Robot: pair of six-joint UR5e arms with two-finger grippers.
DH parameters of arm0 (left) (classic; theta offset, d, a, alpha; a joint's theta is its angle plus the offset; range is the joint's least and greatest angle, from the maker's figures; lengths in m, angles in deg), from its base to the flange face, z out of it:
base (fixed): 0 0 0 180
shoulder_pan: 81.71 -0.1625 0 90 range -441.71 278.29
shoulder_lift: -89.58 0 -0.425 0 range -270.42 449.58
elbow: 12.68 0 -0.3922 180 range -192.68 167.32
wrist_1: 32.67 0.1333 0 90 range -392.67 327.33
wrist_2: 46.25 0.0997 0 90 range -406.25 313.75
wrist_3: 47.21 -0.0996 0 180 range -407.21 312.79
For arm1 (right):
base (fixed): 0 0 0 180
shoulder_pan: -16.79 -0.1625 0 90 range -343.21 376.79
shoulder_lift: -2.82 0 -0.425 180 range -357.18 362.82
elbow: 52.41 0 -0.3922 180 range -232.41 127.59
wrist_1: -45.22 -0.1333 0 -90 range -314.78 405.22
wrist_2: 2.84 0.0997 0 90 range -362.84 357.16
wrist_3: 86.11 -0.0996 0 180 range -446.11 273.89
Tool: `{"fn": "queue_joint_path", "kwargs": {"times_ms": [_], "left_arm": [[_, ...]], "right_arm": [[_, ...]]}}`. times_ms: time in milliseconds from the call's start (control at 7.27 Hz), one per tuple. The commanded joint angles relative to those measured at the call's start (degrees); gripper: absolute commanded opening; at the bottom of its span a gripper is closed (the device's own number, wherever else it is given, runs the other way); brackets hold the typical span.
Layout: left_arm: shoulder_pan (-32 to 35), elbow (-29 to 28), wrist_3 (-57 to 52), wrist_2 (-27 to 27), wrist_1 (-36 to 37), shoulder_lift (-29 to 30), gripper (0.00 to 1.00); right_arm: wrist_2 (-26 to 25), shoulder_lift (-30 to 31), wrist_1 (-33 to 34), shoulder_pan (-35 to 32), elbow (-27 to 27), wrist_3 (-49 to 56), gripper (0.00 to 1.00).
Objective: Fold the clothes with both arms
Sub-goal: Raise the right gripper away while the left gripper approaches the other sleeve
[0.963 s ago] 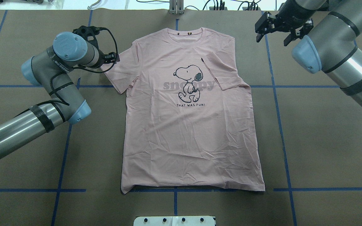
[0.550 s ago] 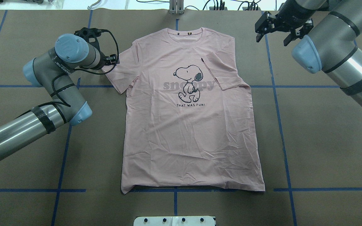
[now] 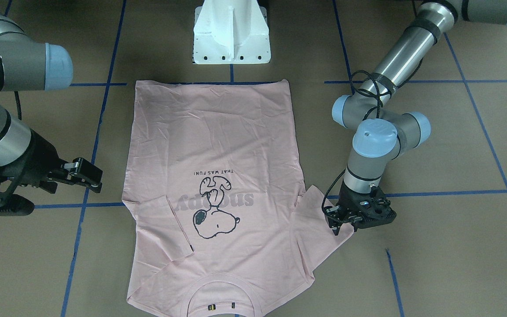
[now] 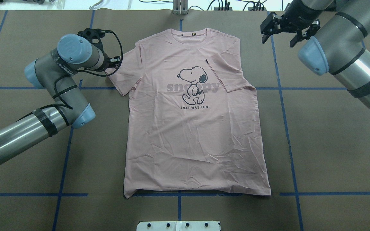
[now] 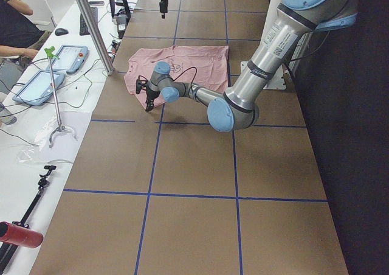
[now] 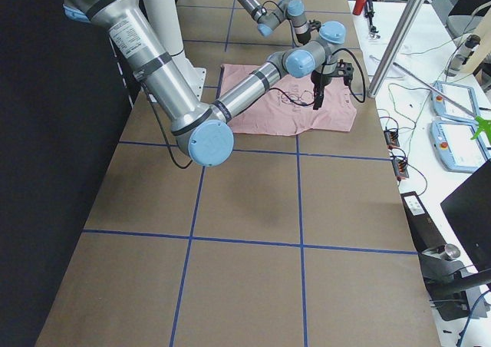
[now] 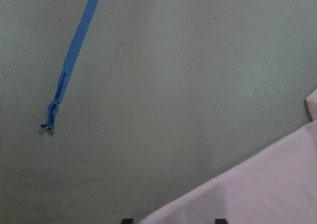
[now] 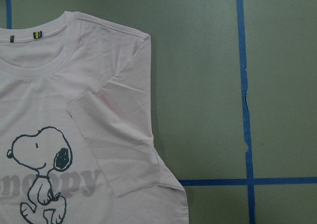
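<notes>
Now the silver-grey left arm (image 4: 59,67) has edged right; its black left gripper (image 3: 343,223) stands parted over the left sleeve edge of the pale pink Snoopy T-shirt (image 4: 194,138), fingertips (image 7: 127,220) astride cloth only in the left wrist view. The shirt lies flat, centred, right sleeve folded in. The black right gripper (image 4: 278,40) hangs wide, far right, unmoved.

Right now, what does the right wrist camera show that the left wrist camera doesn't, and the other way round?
Only the right wrist view shows the T-shirt collar, the Snoopy drawing, one sleeve folded in over the chest, and two blue tape lines crossing. Only the left wrist view shows a frayed tape end and two dark fingertips of the left pincer, spread apart at the other sleeve. Both show pink fabric, the brown table and blue tape.
</notes>
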Motion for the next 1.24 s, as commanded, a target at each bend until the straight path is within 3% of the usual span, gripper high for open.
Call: {"fn": "queue_joint_path", "kwargs": {"times_ms": [0,275,550,688,963,1101], "left_arm": [[0.3,0.3,0.1,-0.2,0.2,0.6,0.00],[1.7,1.4,0.1,-1.7,2.4,1.8,0.00],[2.4,8.3,1.2,-4.1,13.5,4.9,0.00],[2.0,6.8,6.2,-4.0,15.1,8.5,0.00],[-1.2,-2.7,12.3,-3.5,14.0,16.3,0.00],[-2.3,-5.3,14.0,-2.1,10.1,17.5,0.00]], "right_arm": [[0.0,0.1,-0.1,0.0,-0.2,0.0,1.00],[-0.1,0.3,-0.2,0.0,-0.3,0.0,1.00],[-0.1,0.8,-0.3,0.1,-0.5,0.1,1.00],[-0.1,0.8,-0.4,0.0,-0.5,0.2,1.00],[0.0,0.8,-0.4,0.0,-0.5,0.1,1.00],[-0.1,0.9,-0.4,0.0,-0.5,0.1,1.00]]}}
